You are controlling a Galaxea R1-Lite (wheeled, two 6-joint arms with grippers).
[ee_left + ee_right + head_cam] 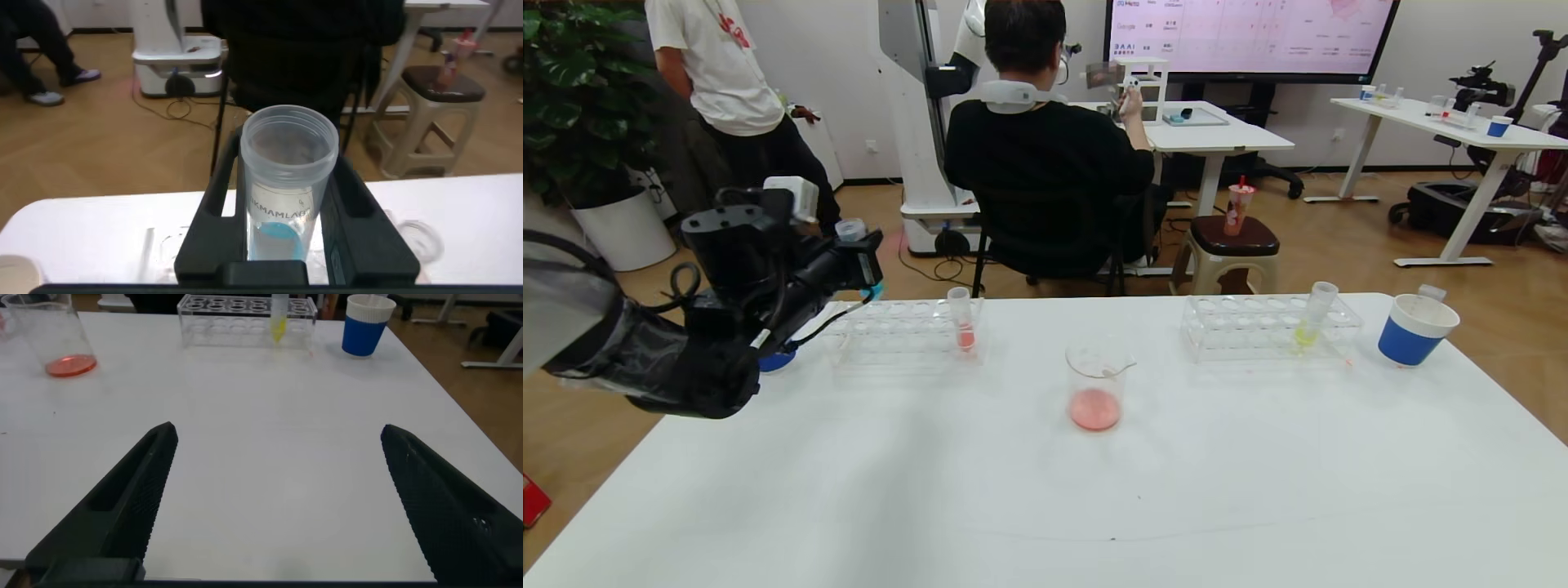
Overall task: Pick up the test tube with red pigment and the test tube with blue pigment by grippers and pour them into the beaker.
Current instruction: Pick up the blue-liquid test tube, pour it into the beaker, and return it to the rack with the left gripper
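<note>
So there's a big white surface [1258, 490] taking up most of the head view, and the left arm is up over its far left corner with the left pincer [862, 261] clenched around the test tube with blue pigment [852, 231], which is lifted clear of everything. The wrist view shows that tube [286, 192] squeezed between the two black fingers [208, 220], open mouth facing the camera, with a bit of cyan liquid sitting low inside. The right pincer [278, 502] is hanging low over the near right part of the surface with its fingers spread wide, nothing in them. Two clear racks sit along the far edge: the left rack [907, 331] has the test tube with red pigment [962, 320] standing at its right end, and the right rack [1270, 327] holds a tube of yellow-green liquid [1313, 317] that leans a little. A blue-and-white paper cup [1414, 329] is just right of that rack. The beaker [1097, 398] stands mid-surface between the racks, a bit nearer, with a pink-red puddle at the bottom.
</note>
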